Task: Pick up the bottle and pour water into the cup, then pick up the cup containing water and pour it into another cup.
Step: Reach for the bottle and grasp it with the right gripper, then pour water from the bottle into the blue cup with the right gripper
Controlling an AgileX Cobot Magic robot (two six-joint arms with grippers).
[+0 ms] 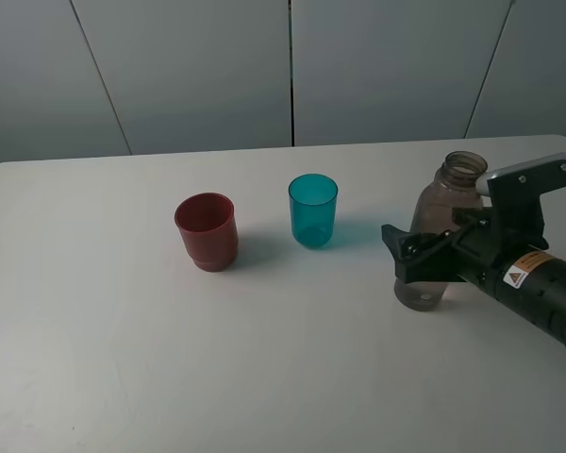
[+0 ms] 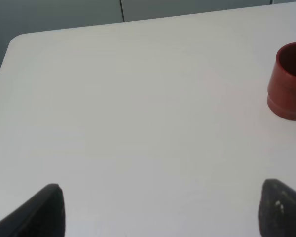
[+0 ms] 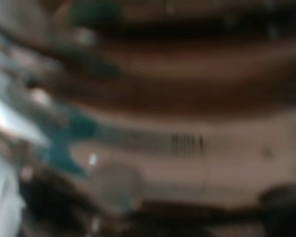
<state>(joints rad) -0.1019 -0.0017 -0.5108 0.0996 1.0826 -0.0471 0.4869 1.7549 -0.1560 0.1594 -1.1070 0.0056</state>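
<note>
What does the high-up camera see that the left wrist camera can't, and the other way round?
Only the high camera shows the blue-green cup, the tall brown bottle and the right gripper close up against the bottle. Only the left wrist camera shows the left gripper, with its two dark fingertips spread wide apart. Both show the red cup standing upright on the white table.

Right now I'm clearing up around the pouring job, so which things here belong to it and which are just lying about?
Belong to the job: bottle, teal cup, red cup.
Just there: white table, grey wall panels.
</note>
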